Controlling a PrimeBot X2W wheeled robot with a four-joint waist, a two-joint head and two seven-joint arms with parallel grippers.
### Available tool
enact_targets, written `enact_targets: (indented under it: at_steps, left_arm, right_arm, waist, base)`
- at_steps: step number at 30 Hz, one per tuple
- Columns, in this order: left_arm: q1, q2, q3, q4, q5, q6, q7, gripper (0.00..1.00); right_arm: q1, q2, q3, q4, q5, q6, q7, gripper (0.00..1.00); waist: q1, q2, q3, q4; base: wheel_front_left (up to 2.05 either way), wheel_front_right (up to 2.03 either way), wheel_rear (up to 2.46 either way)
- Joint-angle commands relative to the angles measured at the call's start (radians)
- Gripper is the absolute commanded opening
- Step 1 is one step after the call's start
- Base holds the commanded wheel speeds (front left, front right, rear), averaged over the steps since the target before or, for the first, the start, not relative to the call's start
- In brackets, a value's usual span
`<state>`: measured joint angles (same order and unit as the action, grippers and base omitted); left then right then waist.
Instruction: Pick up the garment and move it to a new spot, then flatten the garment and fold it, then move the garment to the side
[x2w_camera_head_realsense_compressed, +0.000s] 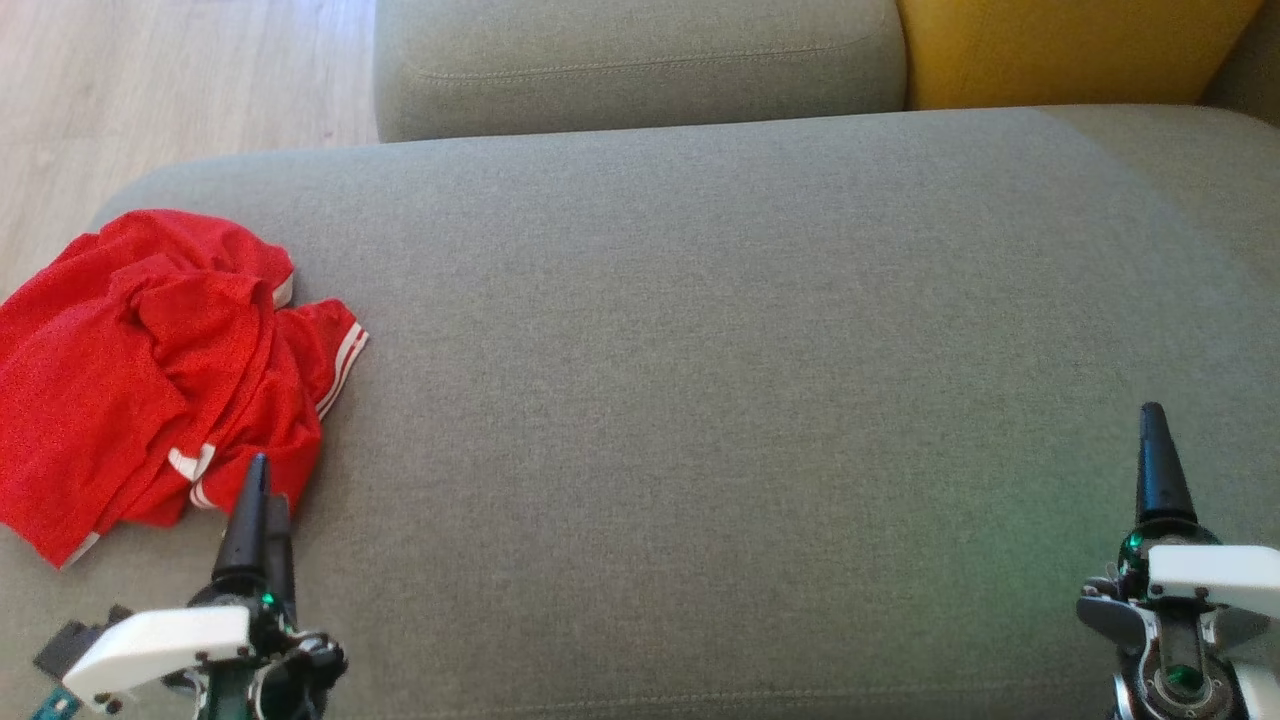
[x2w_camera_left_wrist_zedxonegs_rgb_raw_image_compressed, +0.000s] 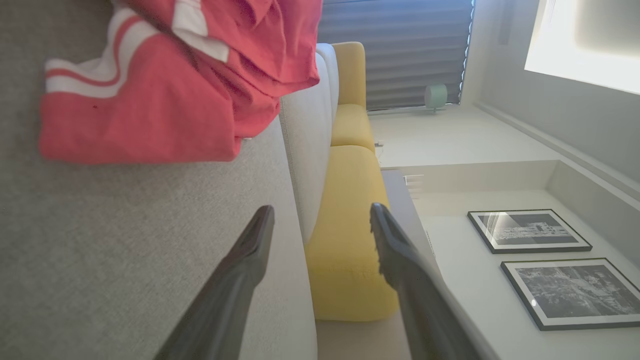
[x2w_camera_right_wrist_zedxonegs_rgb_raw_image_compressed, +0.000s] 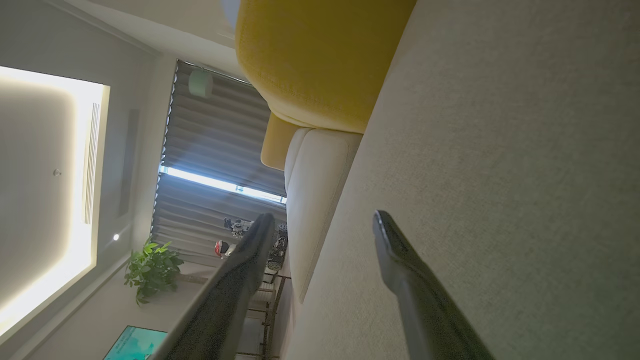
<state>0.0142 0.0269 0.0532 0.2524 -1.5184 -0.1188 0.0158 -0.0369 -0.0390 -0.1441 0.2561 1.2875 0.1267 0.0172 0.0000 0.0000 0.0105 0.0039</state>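
- The red garment (x2w_camera_head_realsense_compressed: 150, 380) lies crumpled at the left end of the grey sofa (x2w_camera_head_realsense_compressed: 700, 350).
- The left gripper (x2w_camera_left_wrist_zedxonegs_rgb_raw_image_compressed: 321, 215) is just beside its near edge, with jaws wide and empty.
- The right gripper (x2w_camera_right_wrist_zedxonegs_rgb_raw_image_compressed: 324, 217) is at the near right, also with jaws wide and empty.

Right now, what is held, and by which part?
Nothing: the left pincer and right pincer are open and empty; the red shirt lies on the sofa.

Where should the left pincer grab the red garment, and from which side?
Probably the bunched ridge mid-heap on the red garment, from above with the open left pincer: folds stand up there, while its striped edges lie flat on the seat cushion.
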Motion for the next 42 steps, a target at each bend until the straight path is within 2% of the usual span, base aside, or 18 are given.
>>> enact_targets:
  at_steps: [1,13,22,42]
  left_arm:
    - [-0.058,0.012,0.027,-0.058,0.032,-0.006,-0.011,1.00]
    - [-0.060,0.013,0.014,-0.135,0.212,-0.006,-0.043,1.00]
    - [-0.059,0.014,-0.038,-0.164,0.371,-0.007,-0.070,1.00]
    - [-0.061,0.017,-0.135,-0.209,0.805,-0.008,-0.129,1.00]
  right_arm:
    - [-0.055,-0.005,0.002,-0.055,-0.057,0.001,-0.014,1.00]
    - [-0.053,-0.005,0.045,-0.140,-0.271,0.002,-0.046,1.00]
    - [-0.043,-0.006,0.091,-0.191,-0.449,0.002,-0.073,1.00]
    - [-0.027,-0.008,0.149,-0.215,-0.812,0.003,-0.132,1.00]
  waist:
    - [0.0000,0.0000,0.001,0.000]
    - [0.0000,0.0000,0.003,0.002]
    - [0.0000,0.0000,0.004,0.000]
    - [0.0000,0.0000,0.016,-0.006]
  base:
    - [0.00,0.00,0.00]
    - [0.00,0.00,0.00]
    - [0.00,0.00,0.00]
    - [0.00,0.00,0.00]
